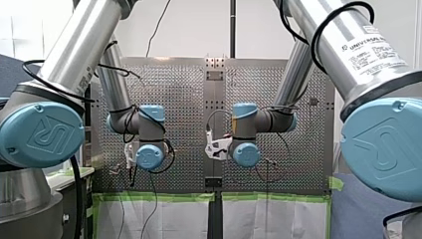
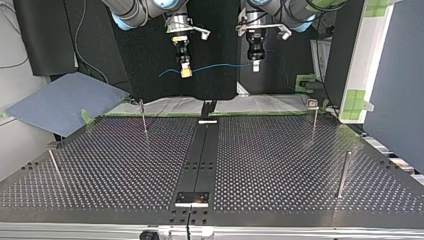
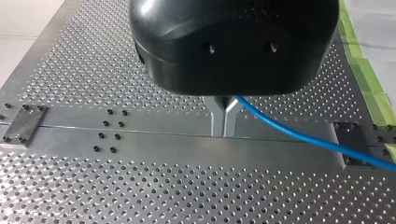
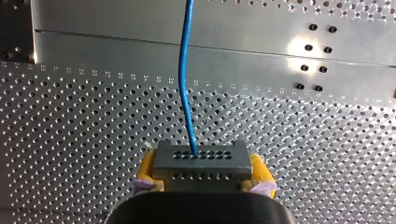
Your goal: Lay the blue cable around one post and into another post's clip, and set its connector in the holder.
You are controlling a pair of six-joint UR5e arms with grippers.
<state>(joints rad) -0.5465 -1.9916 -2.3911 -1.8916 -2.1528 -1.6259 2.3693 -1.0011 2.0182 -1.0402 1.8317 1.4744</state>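
Right wrist view: my right end effector's (image 4: 204,179) yellow pads (image 4: 145,168) clamp a grey rectangular connector (image 4: 201,161), its face drilled with two rows of small holes. From it the thin, glossy blue cable (image 4: 183,84) runs out over the perforated metal bench (image 4: 93,140). Left wrist view: my left end effector's (image 3: 224,112) tapered metal fingers (image 3: 217,116) pinch the same cable. Top view: it hangs strung between both, well above the bench.
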